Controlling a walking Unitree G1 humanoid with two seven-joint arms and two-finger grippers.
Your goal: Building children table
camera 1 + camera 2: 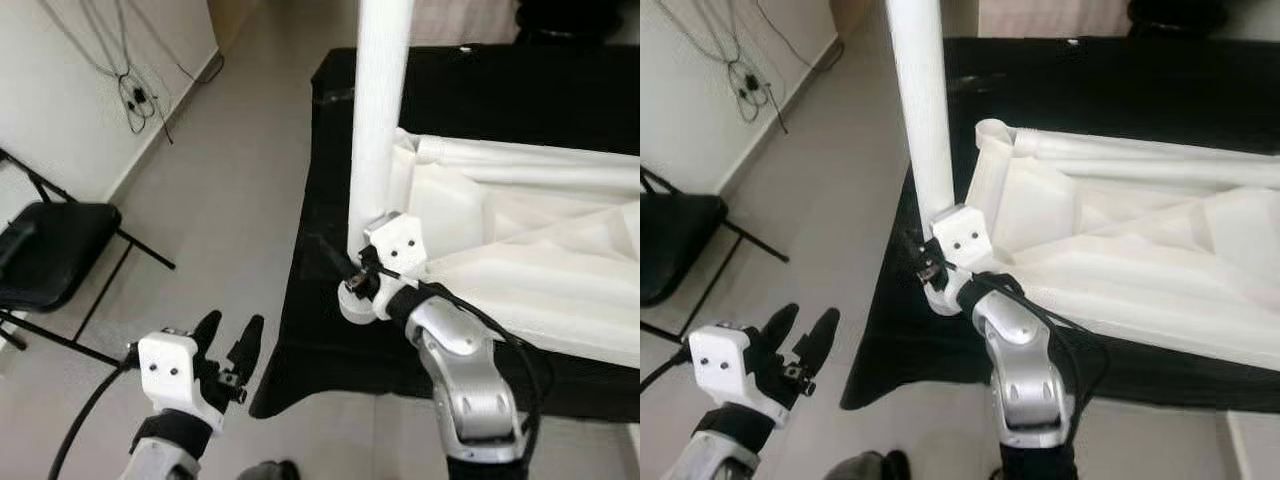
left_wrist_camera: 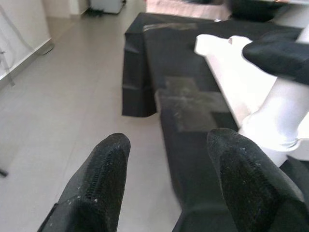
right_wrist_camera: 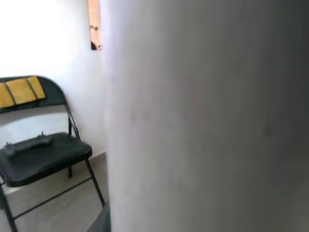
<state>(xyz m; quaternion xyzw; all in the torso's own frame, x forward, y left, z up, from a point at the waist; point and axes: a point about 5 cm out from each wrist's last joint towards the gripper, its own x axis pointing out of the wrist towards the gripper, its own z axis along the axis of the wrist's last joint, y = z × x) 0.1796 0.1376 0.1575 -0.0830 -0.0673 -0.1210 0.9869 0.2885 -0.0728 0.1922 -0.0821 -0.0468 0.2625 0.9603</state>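
Left gripper [image 1: 228,352]: nearest, at about 7 o'clock in the head views, hovering over bare floor [image 1: 215,190] with its two black fingers [image 2: 99,181] spread and nothing between them.
Right gripper [image 1: 352,272]: near the centre of the head views, pressed against the foot of the table leg; whether its fingers clasp the leg I cannot tell, since the wrist housing covers them.
Table leg [image 1: 382,110]: a white round post standing upright at the near-left corner of the tabletop, running up toward 12 o'clock.
Tabletop [image 1: 520,240]: white, lying upside down on the black-covered surface [image 1: 500,90], spreading from centre toward 3 o'clock, ribs and side rails facing up.
Handling: the leg looks like smooth, stiff, light plastic, so probably slippery under the pads. A hold low down, near the socket, should give the most control when seating or twisting it; a high hold would likely lever the joint.
Risk: the light tabletop may slide on the cloth when pushed.
Folding chair [image 1: 50,250]: black, at 9 o'clock, well apart.
Cables [image 1: 135,95]: at 11 o'clock, against the wall.
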